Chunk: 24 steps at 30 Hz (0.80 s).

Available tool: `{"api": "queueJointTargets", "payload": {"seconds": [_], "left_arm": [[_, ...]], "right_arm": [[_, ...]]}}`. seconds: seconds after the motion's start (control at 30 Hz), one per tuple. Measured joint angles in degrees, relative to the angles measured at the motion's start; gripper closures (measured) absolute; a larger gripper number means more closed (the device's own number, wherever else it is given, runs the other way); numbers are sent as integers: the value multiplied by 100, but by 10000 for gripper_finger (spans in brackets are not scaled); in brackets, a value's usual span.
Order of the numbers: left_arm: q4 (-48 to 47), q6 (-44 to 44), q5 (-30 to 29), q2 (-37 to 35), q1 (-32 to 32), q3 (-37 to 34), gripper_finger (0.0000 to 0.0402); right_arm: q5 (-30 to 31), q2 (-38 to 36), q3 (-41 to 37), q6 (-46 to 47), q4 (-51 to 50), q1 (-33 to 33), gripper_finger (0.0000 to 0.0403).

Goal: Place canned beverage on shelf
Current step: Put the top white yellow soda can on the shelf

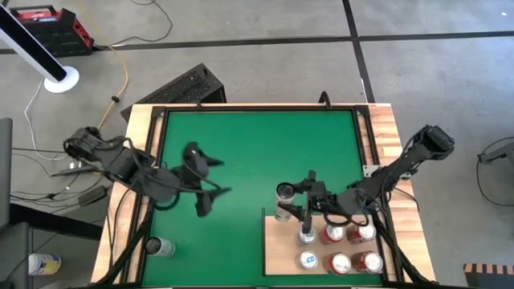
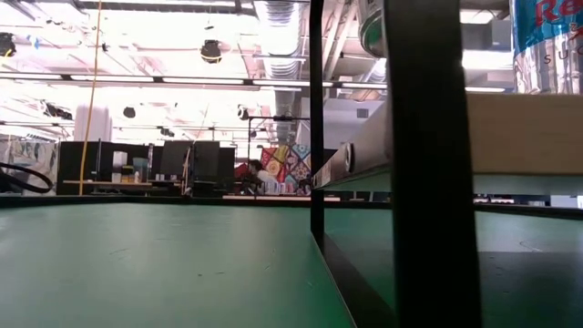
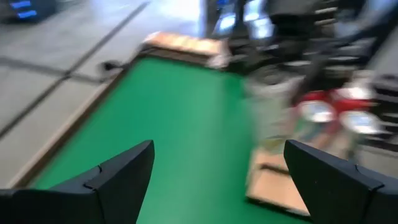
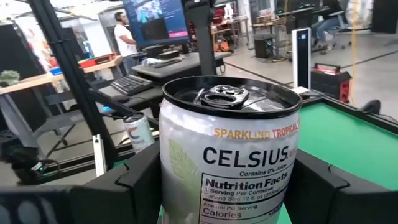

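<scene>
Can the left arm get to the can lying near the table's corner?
Probably yes. The left gripper is open and empty, and only bare green mat lies between it and the lone can.

Green mat (image 1: 257,152) covers the wood-edged table (image 1: 389,128), with a lone can (image 1: 159,247) near its front-left corner and the pale wood shelf (image 1: 277,253) front-right carrying several upright cans (image 1: 339,263).

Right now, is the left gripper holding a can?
No, in the left wrist view the left gripper has its two fingers spread wide with only the green mat between them.
</scene>
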Motion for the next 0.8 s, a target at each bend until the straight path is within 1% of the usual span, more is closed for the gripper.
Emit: {"api": "queueJointTargets", "payload": {"seconds": [0.07, 0.2, 0.3, 0.4, 0.47, 0.53, 0.7, 0.8], "left_arm": [[680, 279, 525, -13, 91, -227, 58], [1965, 693, 1799, 5, 421, -734, 58], [2811, 857, 2415, 15, 663, -993, 58], [3592, 872, 2804, -11, 823, -1128, 58], [3907, 983, 2956, -8, 869, -1221, 58], [4059, 1142, 2978, 2, 903, -1297, 58], [4164, 1462, 2583, 68, 937, -1320, 58], [4328, 1627, 2561, 281, 936, -1320, 58]], "right_arm": [[-105, -9, 2, -39, 2, -79, 125], [-319, -106, 2, -78, -76, -217, 125], [-477, -183, 2, -77, -170, -301, 125], [-516, -203, 2, -74, -170, -330, 125], [-536, -203, 2, -74, -166, -300, 125], [-541, -203, 2, -74, -178, -255, 125], [-560, -203, 2, -76, -180, -187, 125], [-562, -203, 2, -78, -187, -191, 125]]}}
